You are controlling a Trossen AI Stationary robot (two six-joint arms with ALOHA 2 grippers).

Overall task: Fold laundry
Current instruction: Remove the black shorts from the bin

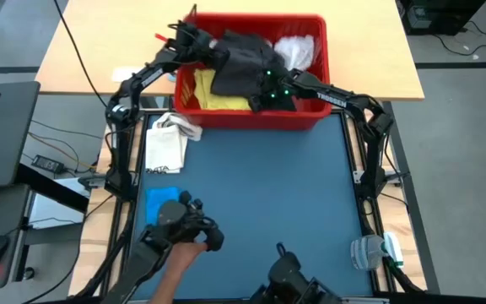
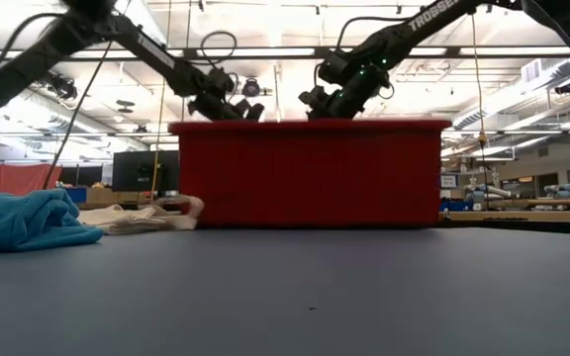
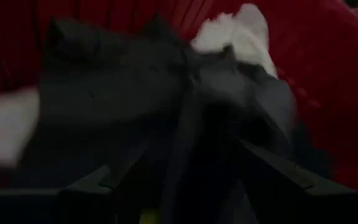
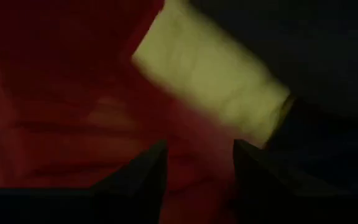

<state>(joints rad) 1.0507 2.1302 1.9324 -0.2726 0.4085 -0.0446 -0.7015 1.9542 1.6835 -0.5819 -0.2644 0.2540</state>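
Laundry filled the red bin [image 1: 310,118] at the worktop's far edge: a dark grey garment [image 1: 241,61] heaped over a yellow one [image 1: 211,95], a white one [image 1: 298,51] in the bin's far right corner. My left pincer [image 1: 194,38] hung over the bin's far left corner, my right pincer [image 1: 264,97] at its near wall, both spread and pinching nothing. A bright blue garment [image 1: 160,201] lay near the worktop's left edge.

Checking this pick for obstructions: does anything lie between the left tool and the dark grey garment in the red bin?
Nothing visible does. The left tool is at the red bin's back left, and its wrist view looks straight onto the dark grey garment, fingers apart. The yellow and white garments lie beside it, not over it.
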